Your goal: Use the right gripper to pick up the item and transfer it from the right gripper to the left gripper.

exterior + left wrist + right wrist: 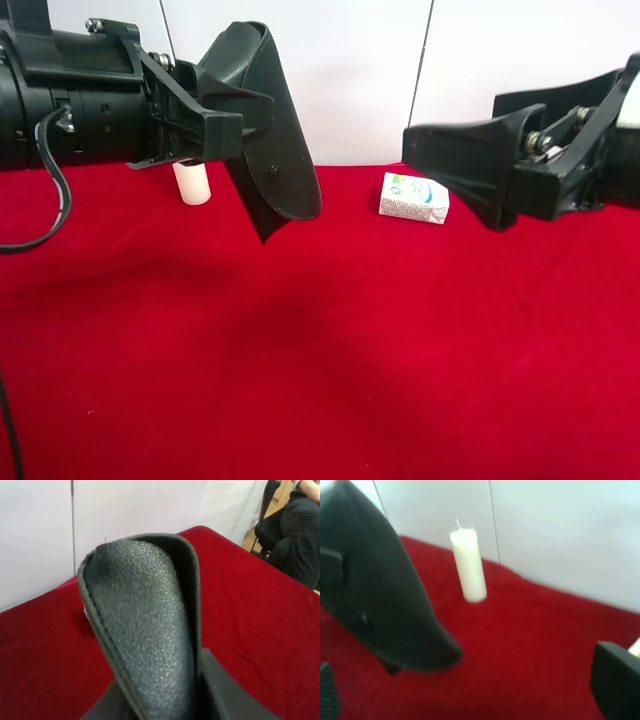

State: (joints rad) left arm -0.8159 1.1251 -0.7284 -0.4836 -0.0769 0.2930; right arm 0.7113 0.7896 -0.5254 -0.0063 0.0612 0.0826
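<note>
The black glasses case [280,140] hangs in the air above the red cloth, held by the all-black arm at the exterior high view's left. The left wrist view shows it is my left gripper [235,125], shut on the case [145,630], with one finger [225,690] against its side. My right gripper [455,135] is at the exterior high view's right, open, empty and a short gap away from the case. In the right wrist view the case [380,595] is ahead and apart from the spread fingertips [617,680].
A tall white candle [190,183] stands on the red cloth [330,380] at the back, partly behind the left arm; it also shows in the right wrist view [468,565]. A small white carton [414,197] lies at the back under the right gripper. A white wall is behind.
</note>
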